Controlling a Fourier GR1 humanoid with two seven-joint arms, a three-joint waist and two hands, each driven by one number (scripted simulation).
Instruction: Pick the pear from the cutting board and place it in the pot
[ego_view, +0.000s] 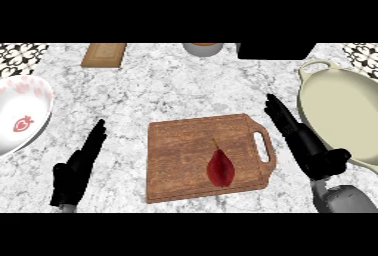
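A dark red pear with a thin stem lies on the wooden cutting board, toward its near right part. The cream pot stands at the right edge of the counter, its handle at the far end. My right hand is open, fingers straight, in the gap between the board's handle and the pot, touching neither the pear nor the pot. Left of the board, my left hand rests open on the counter with its fingers pointing away.
A white bowl with red strawberry prints sits at the left edge. Along the far edge are a small wooden block, a grey cup and a black object. The counter is grey marble.
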